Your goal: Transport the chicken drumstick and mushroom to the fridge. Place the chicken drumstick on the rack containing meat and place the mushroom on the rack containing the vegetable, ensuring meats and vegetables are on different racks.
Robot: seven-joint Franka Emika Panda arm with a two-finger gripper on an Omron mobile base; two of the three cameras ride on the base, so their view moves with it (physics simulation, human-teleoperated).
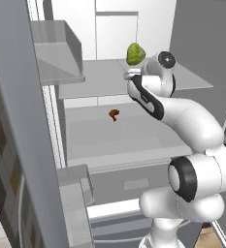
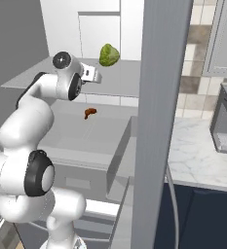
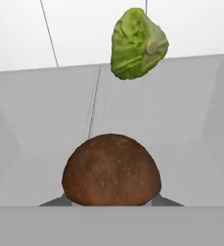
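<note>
Hand view is showing the end effector (image 3: 111, 204) gripping the mushroom (image 3: 111, 169), a rounded brown speckled cap sitting between the narrowly set finger tips, which are peeking out at either side. Beyond it, a leafy green vegetable (image 3: 138, 44) is resting on the upper fridge rack (image 3: 46, 96). Left base view is showing the chicken drumstick (image 1: 114, 115), small and reddish brown, lying on the lower rack (image 1: 109, 140), below the vegetable. Right base view is adding a marble worktop (image 2: 193, 151) beside the fridge.
</note>
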